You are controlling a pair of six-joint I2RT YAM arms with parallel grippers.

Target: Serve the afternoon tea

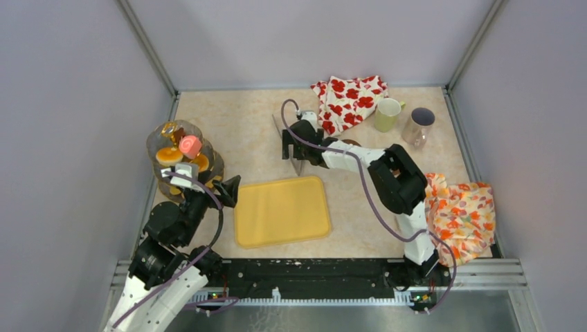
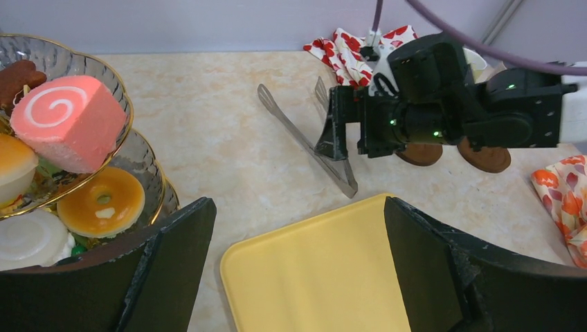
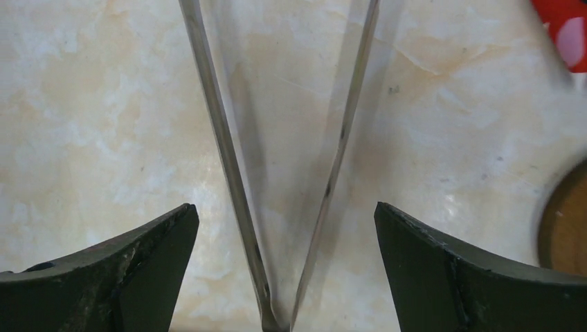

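Toy sweets fill a tiered glass stand (image 1: pixel 158 140) at the left: a pink swirl roll (image 1: pixel 190 145) on top, also in the left wrist view (image 2: pixel 69 121), with an orange tart (image 2: pixel 102 200) below it. Two brown biscuits (image 2: pixel 484 155) lie on the table by the right arm. A pale-yellow mug (image 1: pixel 387 114) and a greyish mug (image 1: pixel 418 124) stand at the back right. My left gripper (image 2: pixel 297 207) is open and empty beside the stand, by the back left corner of the tray. My right gripper (image 3: pixel 285 207) is open, low over the tongs, one finger on each side, not touching them.
A yellow tray (image 1: pixel 280 211) lies in the middle front. Long metal tongs (image 1: pixel 292 158) lie behind it, seen also in the right wrist view (image 3: pixel 228 159). One red-flowered cloth (image 1: pixel 349 97) lies at the back, an orange-flowered one (image 1: pixel 460 214) at the right front.
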